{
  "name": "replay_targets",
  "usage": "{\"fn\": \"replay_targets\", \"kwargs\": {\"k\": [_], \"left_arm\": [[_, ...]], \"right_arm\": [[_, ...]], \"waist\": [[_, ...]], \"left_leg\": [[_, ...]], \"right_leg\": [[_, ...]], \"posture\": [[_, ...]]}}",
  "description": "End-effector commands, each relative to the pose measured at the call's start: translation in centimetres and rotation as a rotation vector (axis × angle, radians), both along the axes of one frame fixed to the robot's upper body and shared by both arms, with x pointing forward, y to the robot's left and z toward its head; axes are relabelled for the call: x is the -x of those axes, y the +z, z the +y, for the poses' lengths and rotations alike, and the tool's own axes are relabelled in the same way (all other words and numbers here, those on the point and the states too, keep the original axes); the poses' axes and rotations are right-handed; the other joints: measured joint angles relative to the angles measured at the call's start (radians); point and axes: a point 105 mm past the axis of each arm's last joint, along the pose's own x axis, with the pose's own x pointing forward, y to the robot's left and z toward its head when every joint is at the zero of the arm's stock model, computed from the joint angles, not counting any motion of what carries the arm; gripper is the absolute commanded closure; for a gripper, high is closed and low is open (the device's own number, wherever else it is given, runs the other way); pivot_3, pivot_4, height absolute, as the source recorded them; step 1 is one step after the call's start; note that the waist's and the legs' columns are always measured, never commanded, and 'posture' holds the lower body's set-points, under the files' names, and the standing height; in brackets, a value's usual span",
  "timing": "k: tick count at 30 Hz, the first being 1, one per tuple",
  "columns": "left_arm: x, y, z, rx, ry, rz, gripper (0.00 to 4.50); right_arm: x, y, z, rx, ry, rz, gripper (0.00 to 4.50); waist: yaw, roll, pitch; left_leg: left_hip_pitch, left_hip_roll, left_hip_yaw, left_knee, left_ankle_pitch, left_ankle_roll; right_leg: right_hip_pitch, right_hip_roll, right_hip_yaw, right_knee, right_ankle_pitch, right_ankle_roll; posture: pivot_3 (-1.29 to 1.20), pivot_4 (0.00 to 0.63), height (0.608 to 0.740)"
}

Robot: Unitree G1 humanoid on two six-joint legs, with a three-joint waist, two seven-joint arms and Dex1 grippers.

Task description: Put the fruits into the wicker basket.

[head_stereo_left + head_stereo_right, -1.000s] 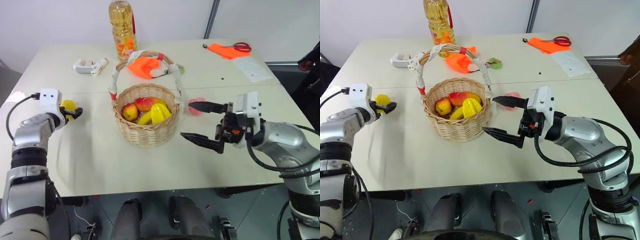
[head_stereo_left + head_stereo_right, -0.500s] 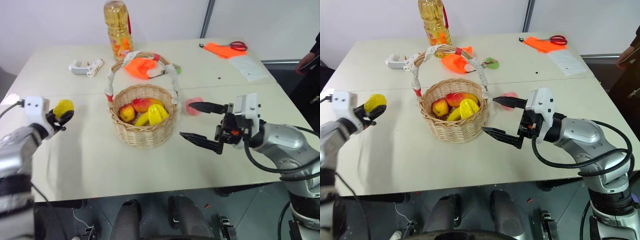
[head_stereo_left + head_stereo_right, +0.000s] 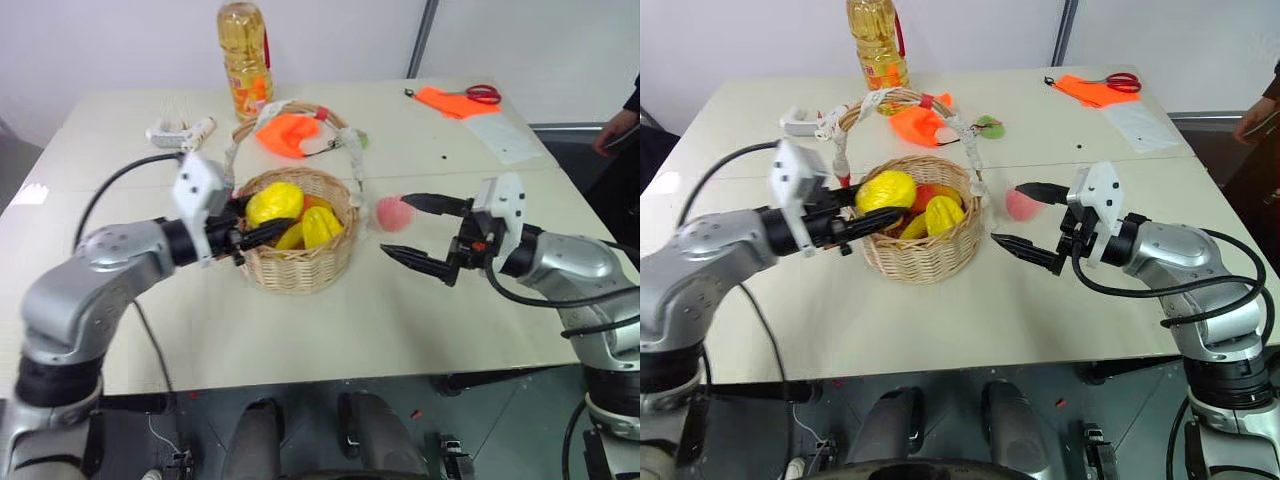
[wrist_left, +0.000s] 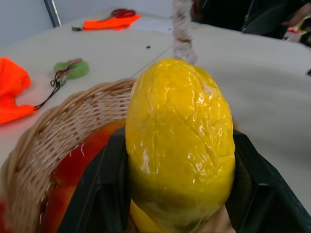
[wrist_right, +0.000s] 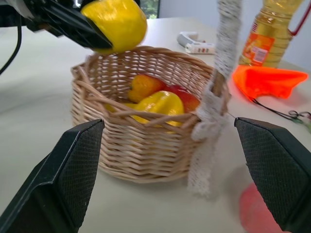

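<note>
The wicker basket (image 3: 300, 266) stands mid-table, its arched handle (image 3: 967, 142) wrapped in white with red bands. Several red-yellow and yellow fruits (image 5: 158, 103) lie in it. My left gripper (image 3: 268, 218) is shut on a yellow lemon (image 4: 180, 145), held just above the basket's near-left rim. A pink peach (image 3: 1020, 205) rests on the table to the right of the basket. My right gripper (image 3: 1007, 213) is open, its two fingers spread one above the other, level and pointing at the basket. The peach lies just behind the gap, untouched.
At the back stand an oil bottle (image 3: 246, 58), an orange cloth (image 3: 284, 134), a small green item (image 3: 988, 126) and a white tool (image 3: 180, 131). Scissors on another orange cloth (image 3: 458, 99) and a paper sheet (image 3: 505, 138) lie far right. A person's hand (image 3: 616, 124) is at the right edge.
My left arm has swung right from the table's left side, lifting the lemon over the basket. The right gripper, still open, has edged toward the peach.
</note>
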Motion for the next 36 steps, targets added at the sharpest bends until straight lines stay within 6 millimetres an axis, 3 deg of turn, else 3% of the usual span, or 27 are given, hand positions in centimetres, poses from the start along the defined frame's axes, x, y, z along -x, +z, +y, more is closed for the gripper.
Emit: {"fn": "replay_targets", "kwargs": {"k": [1, 2, 3, 12, 20, 26, 29, 32, 36], "left_arm": [[-0.8, 0.3, 0.0, -0.014, 0.018, -0.037, 0.66], [-0.7, 0.4, -0.1, -0.013, 0.002, -0.042, 0.14], [-0.5, 0.6, -0.1, -0.014, -0.015, -0.053, 0.04], [2.6, 1.9, 3.1, 0.05, -0.118, -0.045, 0.04], [4.8, 2.1, 2.6, 0.092, -0.185, -0.043, 0.04], [5.1, 2.1, 2.4, 0.111, -0.173, -0.044, 0.04], [5.3, 1.8, 2.5, 0.11, -0.167, -0.037, 0.0], [5.3, 1.4, 2.8, 0.102, -0.15, -0.032, 0.0], [4.1, 1.1, 4.5, 0.183, -0.032, -0.086, 0.0]], "right_arm": [[0.2, 0.8, 0.1, 0.013, -0.016, -0.043, 0.0], [-0.1, 0.6, -0.3, 0.016, -0.047, -0.04, 0.0], [-0.6, 0.2, -0.7, 0.022, -0.086, -0.036, 0.0], [-6.7, -3.2, -3.4, -0.003, -0.398, 0.025, 0.0], [-11.1, -4.6, -2.9, -0.079, -0.515, 0.105, 0.0], [-12.1, -6.0, -3.2, -0.065, -0.565, 0.162, 0.0], [-12.1, -5.7, -3.2, -0.099, -0.564, 0.16, 0.82], [-11.9, -4.8, -3.3, -0.127, -0.56, 0.135, 1.98], [-9.9, -3.0, -4.1, -0.061, -0.525, 0.043, 2.1]], "waist": [[0.001, 0.0, 0.0], [0.001, 0.0, 0.0], [0.001, 0.0, 0.0], [0.0, 0.0, 0.0], [0.001, 0.0, 0.0], [0.003, 0.0, 0.0], [0.003, 0.001, 0.0], [0.0, 0.001, 0.0], [0.003, 0.001, 0.0]], "left_leg": [[0.0, 0.0, 0.0, -0.001, 0.0, 0.001], [0.0, 0.0, -0.001, -0.001, 0.0, 0.001], [0.0, 0.0, -0.001, -0.001, -0.001, 0.001], [-0.001, 0.0, 0.002, 0.002, 0.0, 0.001], [-0.001, 0.0, 0.002, 0.002, 0.0, 0.001], [-0.001, 0.0, 0.002, 0.002, 0.0, 0.001], [-0.001, 0.0, 0.002, 0.001, 0.0, 0.001], [-0.001, 0.0, 0.002, 0.001, 0.0, 0.001], [-0.001, 0.0, 0.002, 0.001, 0.0, 0.001]], "right_leg": [[0.0, 0.0, 0.0, 0.0, 0.0, 0.0], [-0.001, 0.0, 0.0, 0.001, -0.001, 0.0], [-0.001, 0.0, 0.0, 0.001, -0.001, 0.0], [-0.001, -0.001, 0.001, 0.0, -0.002, -0.004], [-0.001, -0.001, 0.001, 0.0, 0.0, -0.002], [-0.001, -0.001, 0.001, 0.0, 0.0, -0.002], [-0.001, -0.001, 0.001, 0.0, 0.0, -0.002], [-0.001, -0.001, 0.001, 0.0, 0.0, -0.002], [-0.001, -0.001, 0.001, 0.0, 0.0, -0.002]], "posture": [[0.0, 0.15, 0.74], [0.0, 0.15, 0.74], [0.0, 0.15, 0.74], [0.0, 0.15, 0.74], [0.0, 0.15, 0.74], [0.0, 0.15, 0.74], [0.0, 0.15, 0.74], [0.0, 0.15, 0.74], [0.0, 0.15, 0.74]]}}
